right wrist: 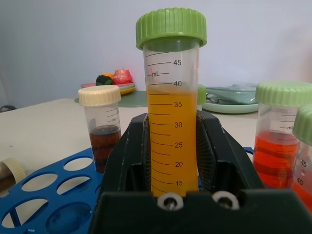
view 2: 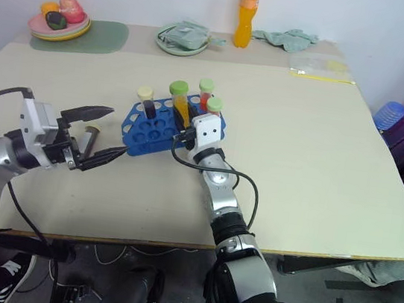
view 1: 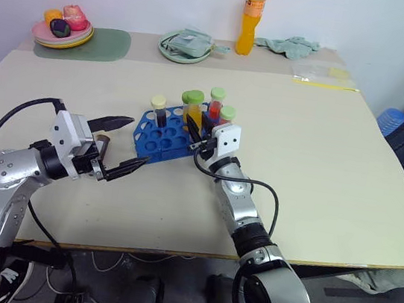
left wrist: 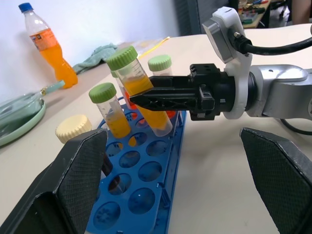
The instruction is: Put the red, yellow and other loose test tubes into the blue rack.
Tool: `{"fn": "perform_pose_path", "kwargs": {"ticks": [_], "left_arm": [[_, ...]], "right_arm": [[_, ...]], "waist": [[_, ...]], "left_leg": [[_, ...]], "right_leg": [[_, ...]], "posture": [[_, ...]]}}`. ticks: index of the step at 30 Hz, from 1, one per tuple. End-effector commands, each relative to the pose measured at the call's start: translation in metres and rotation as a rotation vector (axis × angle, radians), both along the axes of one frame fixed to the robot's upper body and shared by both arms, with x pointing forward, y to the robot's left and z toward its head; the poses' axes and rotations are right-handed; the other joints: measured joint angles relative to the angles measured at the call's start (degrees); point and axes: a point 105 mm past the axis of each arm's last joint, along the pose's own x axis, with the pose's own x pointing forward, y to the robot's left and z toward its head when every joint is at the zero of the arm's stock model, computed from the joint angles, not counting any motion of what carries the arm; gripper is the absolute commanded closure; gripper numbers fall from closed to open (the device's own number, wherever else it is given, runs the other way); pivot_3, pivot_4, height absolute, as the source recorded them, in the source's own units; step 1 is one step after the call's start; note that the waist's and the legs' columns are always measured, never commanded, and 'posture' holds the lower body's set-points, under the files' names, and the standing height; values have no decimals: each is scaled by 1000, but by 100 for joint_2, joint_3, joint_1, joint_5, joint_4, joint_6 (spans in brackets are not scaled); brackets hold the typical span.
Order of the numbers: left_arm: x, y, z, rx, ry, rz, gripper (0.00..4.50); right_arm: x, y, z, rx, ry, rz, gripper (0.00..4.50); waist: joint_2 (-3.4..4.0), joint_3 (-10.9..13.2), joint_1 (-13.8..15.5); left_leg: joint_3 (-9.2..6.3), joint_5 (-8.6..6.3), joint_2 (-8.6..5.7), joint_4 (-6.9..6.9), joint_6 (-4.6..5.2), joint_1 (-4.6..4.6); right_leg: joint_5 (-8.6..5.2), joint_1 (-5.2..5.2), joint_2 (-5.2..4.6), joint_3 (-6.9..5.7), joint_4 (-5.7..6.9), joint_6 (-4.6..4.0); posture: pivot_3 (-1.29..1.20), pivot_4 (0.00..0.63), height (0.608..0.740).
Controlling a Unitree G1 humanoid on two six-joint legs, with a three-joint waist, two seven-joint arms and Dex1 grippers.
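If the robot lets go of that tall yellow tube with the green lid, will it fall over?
Probably not far, if its foot sits in a hole of the blue rack. The yellow tube, held in the right gripper, looks tall, narrow and mostly full, so likely top-heavy. On the bare table it would probably tip and roll.

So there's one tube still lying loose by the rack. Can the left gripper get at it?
Probably yes: the loose tube lies on bare table below the open left gripper, with nothing blocking.
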Motion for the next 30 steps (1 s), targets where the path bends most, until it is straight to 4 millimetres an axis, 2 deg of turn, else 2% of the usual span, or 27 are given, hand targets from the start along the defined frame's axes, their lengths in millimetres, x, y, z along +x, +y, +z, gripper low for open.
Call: {"fn": "perform_pose_path", "kwargs": {"ticks": [1, 9, 11, 16, 17, 20, 25, 28, 30], "left_arm": [[-3, 0, 10, 12, -43, -1, 0], [-5, 1, 12, 14, -46, 9, 0], [-5, 1, 12, 15, -47, 11, 0], [-5, 2, 11, 16, -46, 17, 0], [-6, 2, 10, 22, -48, 20, 0], [-8, 7, 12, 25, -47, 35, 0], [-11, 22, 6, 56, 8, 106, 0], [-4, 43, -1, 130, 52, 222, 0], [11, 68, -5, 186, 87, 388, 0]], "right_arm": [[-1, 16, 8, 21, -11, 28, 3724], [1, 19, 6, 49, 10, 39, 3724], [1, 16, 5, 87, 25, 58, 2656], [-4, 8, 7, 16, -27, 66, 183], [-7, 6, 7, -15, -45, 76, 30], [-25, -8, 5, -90, -87, 137, 30], [-66, -54, -5, -241, -60, 205, 30], [-77, -83, -1, -307, -38, 194, 30], [-84, -93, 9, -356, -58, 216, 30]], "waist": [[0, 0, -2], [0, 0, -10], [0, 0, -7], [1, 0, -10], [0, 0, -8], [0, 0, 16], [-1, 0, 49], [-2, 1, 20], [-2, 2, 9]], "left_leg": [[0, 0, 0, 0, 0, 1], [1, 1, 0, 0, -2, 5], [1, 1, 0, 0, -2, 5], [1, 1, 0, 0, -2, 5], [0, 1, 0, 0, -2, 5], [0, 1, 0, 0, -2, 4], [-3, -2, -7, 2, 4, 0], [-2, -3, -4, 3, 5, 3], [0, -3, -1, 3, 5, 20]], "right_leg": [[0, 0, 0, 0, 0, 0], [0, 1, 0, 1, 4, 0], [0, 2, 0, 2, 5, 0], [0, 1, 0, 2, 5, 0], [0, 1, 0, 2, 5, 0], [0, 2, -1, 2, 3, 0], [0, 10, -8, 1, -7, 0], [0, 11, -4, 0, -5, 1], [-1, 21, 4, 0, 1, 0]], "posture": [[0, 150, 740], [0, 150, 740], [0, 150, 740], [0, 150, 740], [0, 150, 740], [0, 150, 740], [0, 150, 740], [0, 150, 740], [0, 150, 740]]}}
